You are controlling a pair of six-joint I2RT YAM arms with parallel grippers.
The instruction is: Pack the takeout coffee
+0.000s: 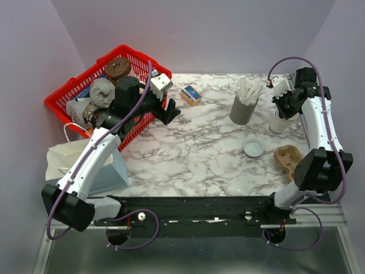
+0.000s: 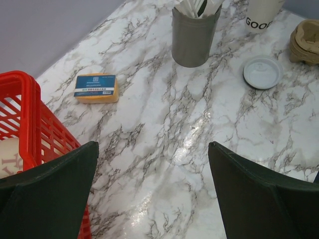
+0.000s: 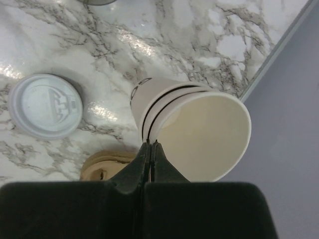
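Grip check: right end effector [image 3: 149, 145] pinched closed at the cup stack [image 3: 199, 129] rim, left end effector [image 2: 153, 159] spread wide; I'd part it before grasping.

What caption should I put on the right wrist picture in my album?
Shut right gripper over stacked lidless paper cups, loose lid nearby.
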